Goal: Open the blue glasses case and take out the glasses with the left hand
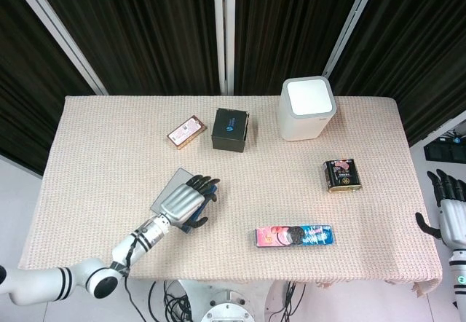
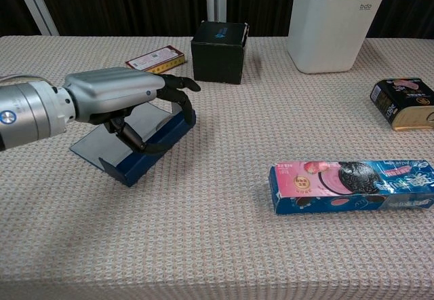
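The blue glasses case (image 2: 139,166) lies at the table's front left, with its grey lid (image 2: 91,144) folded back flat towards my arm. My left hand (image 2: 115,91) reaches over the case from the left. Its dark fingers (image 2: 178,83) curl down over the far rim and its thumb (image 2: 130,135) reaches out over the case's blue rim. In the head view the left hand (image 1: 186,199) covers most of the case (image 1: 216,188), with the lid (image 1: 170,188) showing beside it. The glasses are hidden under the hand. My right hand (image 1: 453,209) hangs off the table's right edge, fingers spread and holding nothing.
A black box (image 1: 231,129) and a small brown packet (image 1: 186,132) sit behind the case. A white bin (image 1: 306,108) stands at the back right. A dark tin (image 1: 342,175) and a long blue cookie pack (image 1: 293,235) lie to the right.
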`<act>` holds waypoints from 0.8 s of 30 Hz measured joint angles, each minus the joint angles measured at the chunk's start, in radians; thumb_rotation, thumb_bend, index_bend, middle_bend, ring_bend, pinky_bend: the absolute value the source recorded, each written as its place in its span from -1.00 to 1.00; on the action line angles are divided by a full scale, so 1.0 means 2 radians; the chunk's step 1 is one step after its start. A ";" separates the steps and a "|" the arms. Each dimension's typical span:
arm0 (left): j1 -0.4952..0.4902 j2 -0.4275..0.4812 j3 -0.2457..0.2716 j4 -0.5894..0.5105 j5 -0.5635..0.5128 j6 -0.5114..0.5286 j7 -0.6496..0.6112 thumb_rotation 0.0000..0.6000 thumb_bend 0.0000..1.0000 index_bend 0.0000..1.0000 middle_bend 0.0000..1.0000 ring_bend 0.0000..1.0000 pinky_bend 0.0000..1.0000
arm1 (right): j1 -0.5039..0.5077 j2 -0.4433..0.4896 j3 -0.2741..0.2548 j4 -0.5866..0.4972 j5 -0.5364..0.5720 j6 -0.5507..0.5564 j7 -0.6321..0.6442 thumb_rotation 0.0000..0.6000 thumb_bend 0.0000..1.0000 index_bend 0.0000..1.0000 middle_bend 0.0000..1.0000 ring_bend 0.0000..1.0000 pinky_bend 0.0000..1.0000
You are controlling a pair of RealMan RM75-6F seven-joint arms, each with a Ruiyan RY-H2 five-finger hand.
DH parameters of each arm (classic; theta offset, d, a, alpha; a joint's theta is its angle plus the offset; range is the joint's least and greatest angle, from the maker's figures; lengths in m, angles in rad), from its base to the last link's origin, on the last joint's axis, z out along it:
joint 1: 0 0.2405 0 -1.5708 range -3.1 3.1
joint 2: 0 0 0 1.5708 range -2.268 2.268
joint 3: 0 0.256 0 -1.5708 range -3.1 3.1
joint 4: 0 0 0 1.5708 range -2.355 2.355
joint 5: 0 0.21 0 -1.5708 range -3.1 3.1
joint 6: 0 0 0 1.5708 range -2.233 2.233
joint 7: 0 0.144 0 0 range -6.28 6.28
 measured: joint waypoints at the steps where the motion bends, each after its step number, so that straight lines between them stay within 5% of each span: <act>1: -0.002 -0.002 -0.002 0.001 -0.005 -0.003 0.002 0.63 -0.03 -0.42 -1.00 -1.00 -0.85 | 0.000 0.000 0.000 0.000 0.000 0.000 0.001 1.00 -0.45 -1.00 -1.00 -1.00 -1.00; 6: -0.013 -0.005 -0.006 0.002 -0.028 -0.011 0.020 0.64 0.17 -0.43 -1.00 -1.00 -0.86 | 0.000 0.000 0.000 0.005 0.002 -0.004 0.006 1.00 -0.45 -1.00 -1.00 -1.00 -1.00; 24: -0.033 -0.018 -0.006 0.018 -0.109 -0.006 0.105 0.70 0.18 -0.42 -1.00 -1.00 -0.90 | 0.000 -0.002 0.000 0.009 0.001 -0.004 0.009 1.00 -0.45 -1.00 -1.00 -1.00 -1.00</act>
